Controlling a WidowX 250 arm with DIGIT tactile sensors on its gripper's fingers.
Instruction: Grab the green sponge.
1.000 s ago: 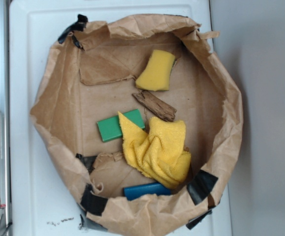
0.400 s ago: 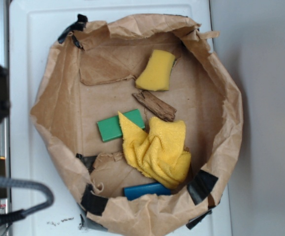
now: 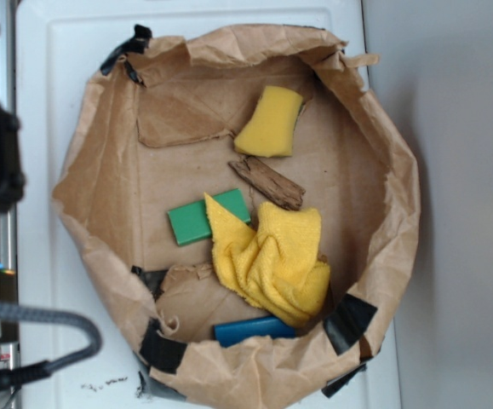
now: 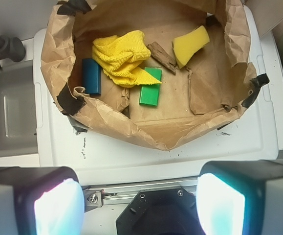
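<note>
A crumpled brown paper bag sits on a white tray and holds, from left to right, a green sponge partly overlapped by a yellow cloth, a blue block below, a piece of bark, and a yellow sponge. The gripper hangs outside the bag with its fingers spread wide apart.

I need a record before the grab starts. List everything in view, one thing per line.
green sponge: 1, green, middle of bag floor, corner under the cloth
yellow sponge: 1, yellow, far side
yellow cloth: 1, yellow, crumpled
wood piece: 1, brown, between yellow sponge and cloth
blue block: 1, blue, by bag wall
paper bag: 1, brown, rolled open
white tray: 1, white, under bag
gripper: 1, jaws apart, outside the bag
</note>
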